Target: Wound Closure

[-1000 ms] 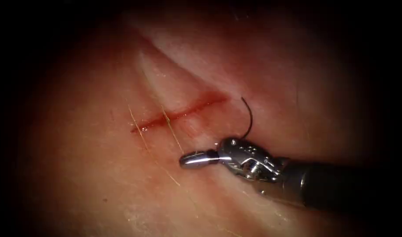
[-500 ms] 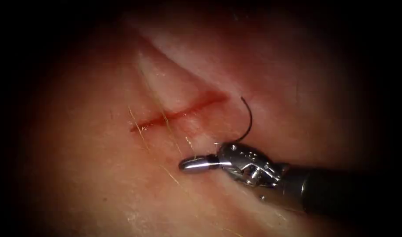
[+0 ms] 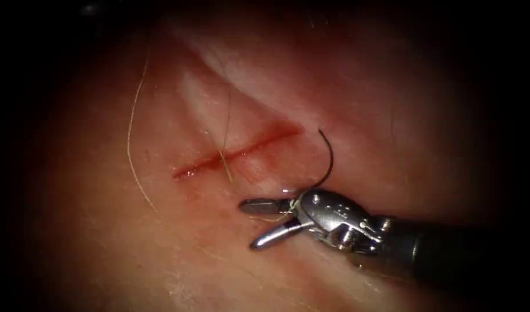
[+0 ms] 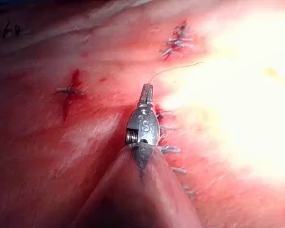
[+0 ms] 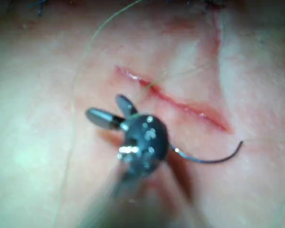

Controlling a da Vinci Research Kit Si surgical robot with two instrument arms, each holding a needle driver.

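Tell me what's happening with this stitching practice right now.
The right tool sits just below the cut in the tissue. Its jaws were shut a moment ago and now stand open, holding nothing. The curved needle lies free on the tissue beside the cut's right end, not in it. Thread crosses the cut and loops away to its left. The left tool holds the thread over another, already stitched part of the tissue.

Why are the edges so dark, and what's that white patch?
Endoscope view: light pools on the tissue, edges dark; open right tool glints, holding nothing, needle beside it at the right end of the cut. Left wrist view: glare whitens tissue beyond the left tool, shut on thread.
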